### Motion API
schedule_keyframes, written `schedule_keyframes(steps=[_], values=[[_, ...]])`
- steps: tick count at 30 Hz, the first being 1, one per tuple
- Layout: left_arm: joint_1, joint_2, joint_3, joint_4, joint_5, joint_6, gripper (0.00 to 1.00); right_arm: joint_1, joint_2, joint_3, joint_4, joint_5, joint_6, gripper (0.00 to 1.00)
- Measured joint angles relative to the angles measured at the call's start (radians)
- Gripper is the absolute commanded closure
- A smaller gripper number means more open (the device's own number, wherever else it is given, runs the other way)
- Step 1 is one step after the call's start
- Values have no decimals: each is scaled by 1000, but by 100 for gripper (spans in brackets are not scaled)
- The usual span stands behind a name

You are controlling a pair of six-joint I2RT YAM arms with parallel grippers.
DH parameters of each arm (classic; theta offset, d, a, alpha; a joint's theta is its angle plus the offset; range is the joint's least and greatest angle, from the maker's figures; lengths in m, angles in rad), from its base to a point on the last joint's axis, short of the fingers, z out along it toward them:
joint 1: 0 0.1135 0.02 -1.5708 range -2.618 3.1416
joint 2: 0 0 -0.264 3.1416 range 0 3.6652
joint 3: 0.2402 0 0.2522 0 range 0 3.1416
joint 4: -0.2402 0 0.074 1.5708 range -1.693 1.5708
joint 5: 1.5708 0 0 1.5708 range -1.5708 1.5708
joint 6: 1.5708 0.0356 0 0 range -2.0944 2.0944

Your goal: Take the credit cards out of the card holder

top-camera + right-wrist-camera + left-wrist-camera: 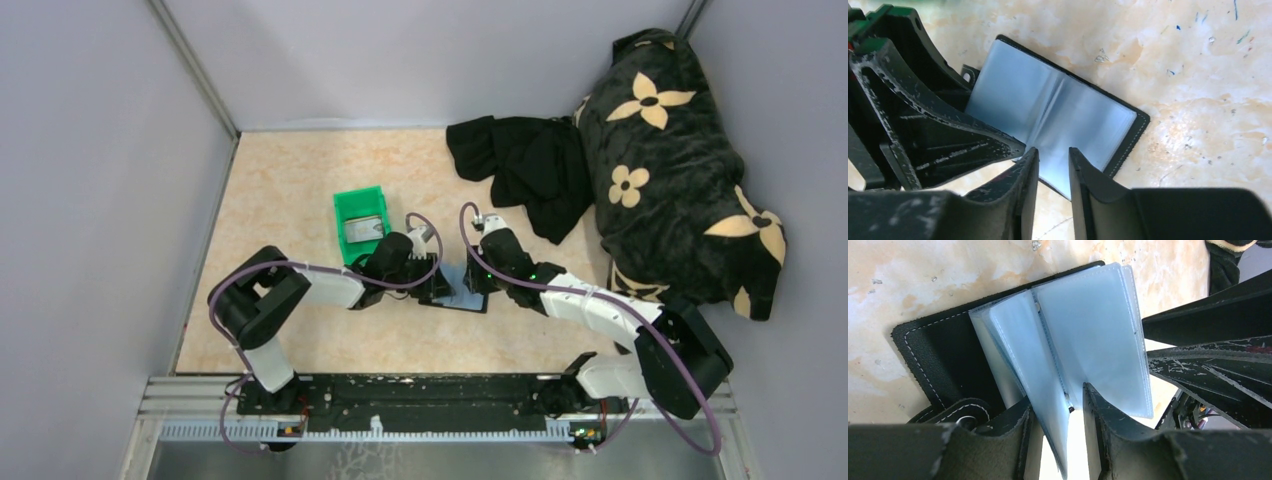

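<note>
1. Checking the sleeves seems to be the step in hand: the card holder (938,355) lies open on the surface (1198,75) between both arms.
2. The left gripper (1058,397) is slightly apart, straddling one clear sleeve (1048,390) without clamping it.
3. The right gripper (1053,150) is narrowly apart at the holder's near edge.
4. The sleeves in view look empty; a card (364,228) seems to lie in the green bin (350,205).
5. The next move likely calls for turning that leaf to look for another card.

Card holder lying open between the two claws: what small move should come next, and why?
Probably close the left gripper on the clear leaf standing between its fingers and turn it over: the card holder lies open, the sleeves facing the camera show no card, others are hidden.
</note>
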Motion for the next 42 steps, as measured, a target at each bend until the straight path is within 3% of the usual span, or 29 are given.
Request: schedule_keyframes(steps=[4,9,21,26,29,42], values=[[-1,13,1,11,8,1,60,0,0,0,-17,13,-1,61],[-1,26,5,26,19,1,61,-5,0,0,-21,23,0,66],[-1,41,12,39,35,4,61,-12,-44,-1,-26,37,14,66],[-1,45,14,45,40,5,62,-20,-116,-1,-57,138,54,56],[-1,46,14,47,42,7,62,-26,-137,-1,-60,175,64,55],[-2,-36,2,-24,3,29,64,-29,77,-2,13,100,68,58]])
